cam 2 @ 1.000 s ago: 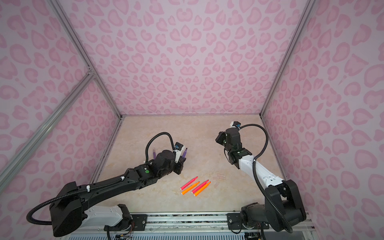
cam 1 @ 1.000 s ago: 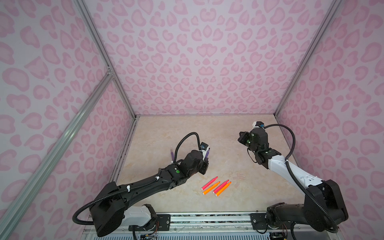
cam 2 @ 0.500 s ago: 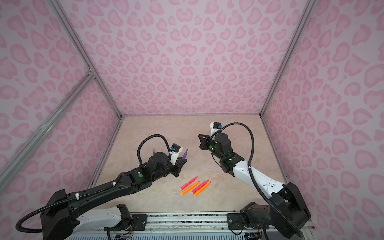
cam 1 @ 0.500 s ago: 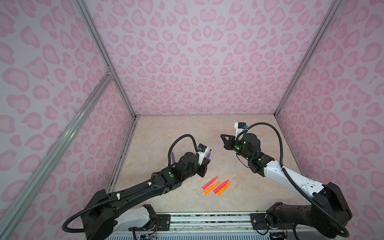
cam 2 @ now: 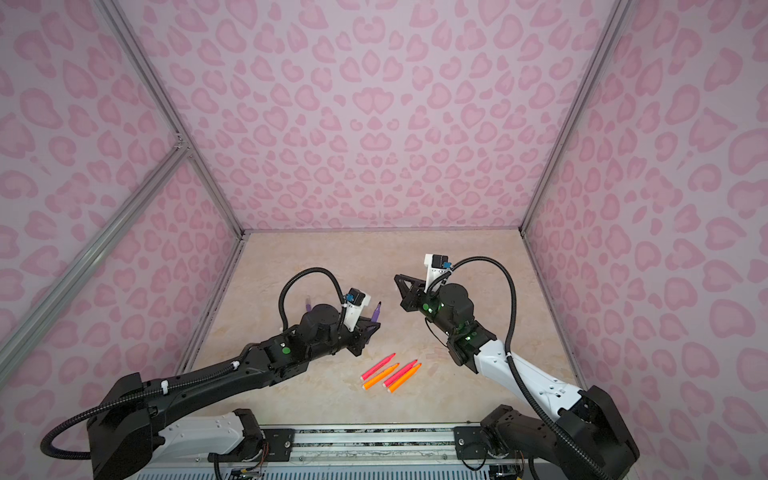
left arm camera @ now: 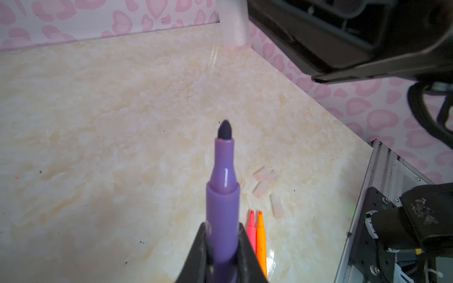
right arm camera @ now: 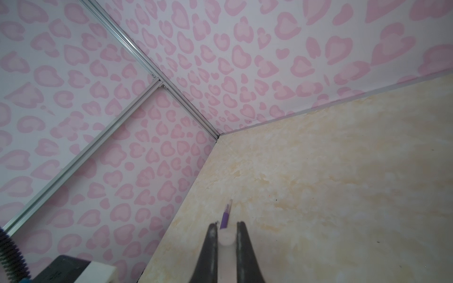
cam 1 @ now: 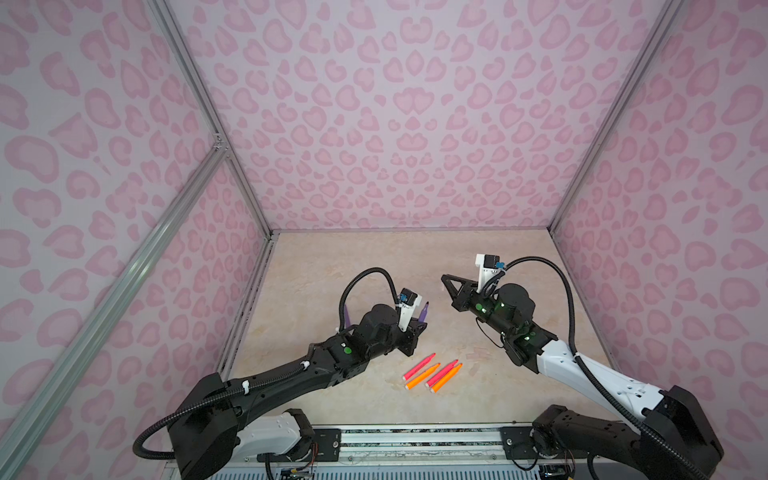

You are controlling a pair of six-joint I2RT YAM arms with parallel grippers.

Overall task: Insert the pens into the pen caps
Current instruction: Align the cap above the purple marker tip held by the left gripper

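The left wrist view is showing what the top views barely give. The left gripper (left arm camera: 222,229) is clamping a slim purple marker pen (left arm camera: 222,193) by its barrel, with the dark tip jutting out past the jaws. Three small clear plastic tube caps (left arm camera: 261,188) are lying loose on the beige marbled tabletop (left arm camera: 110,110), just beyond the tips of the pens lying there.

The right wrist view is revealing that the right gripper (right arm camera: 226,230) is pinching another clear tube cap (right arm camera: 226,239), its round end facing outward. A purple pen is also showing just beyond that cap; which pen it is I cannot tell.

In both top views the held pen is pointing toward 1 o'clock. The right gripper is hanging at about 1 o'clock from its tip, near but apart.

A second purple pen (cam 1: 347,316) is sitting at 9 o'clock from the left gripper, partly hidden behind the left arm (cam 1: 291,374) and its looping black cable (cam 1: 353,282).

At 5 o'clock from the left gripper, two pink-red pens (cam 1: 419,366) and two orange pens (cam 1: 446,378) are lying side by side, colours alternating, tips toward 2 o'clock. The left wrist view is catching only one of each, with the gripper fingers blocking the rest.
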